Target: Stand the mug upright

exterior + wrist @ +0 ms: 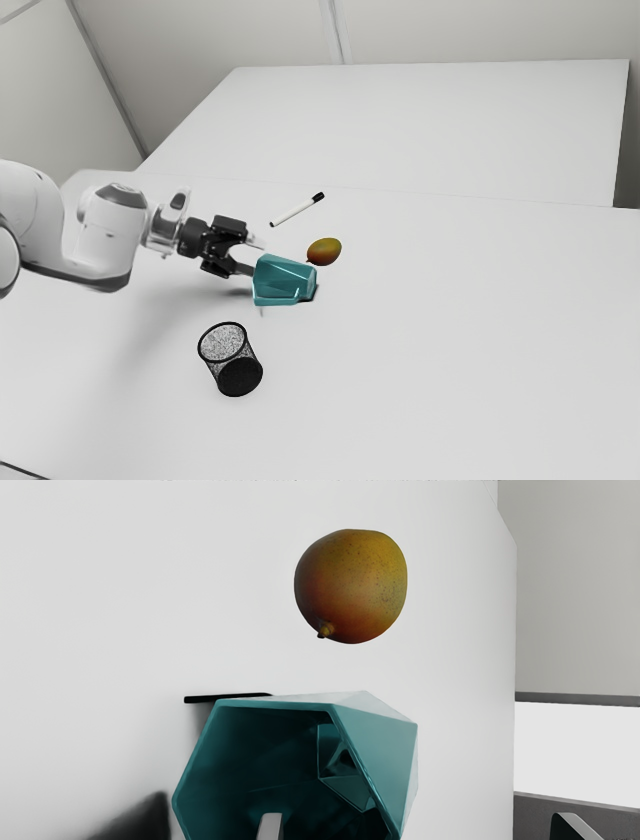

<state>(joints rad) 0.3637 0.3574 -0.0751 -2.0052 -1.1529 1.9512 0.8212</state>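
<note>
One teal faceted mug [286, 281] lies on its side on the counter [470, 330], mouth toward the fingers [271, 828] and base away from them, with the mango [324, 251] near it. Fingers stand wide apart and grip nothing: one is at the mug's mouth, the other well outside its wall, and contact cannot be confirmed. Judged step: grasp alignment prior to uprighting; the next move calls for centring the near wall between the fingers, closing on it, then lifting and rotating until the mouth faces up, avoiding rim slip.
</note>
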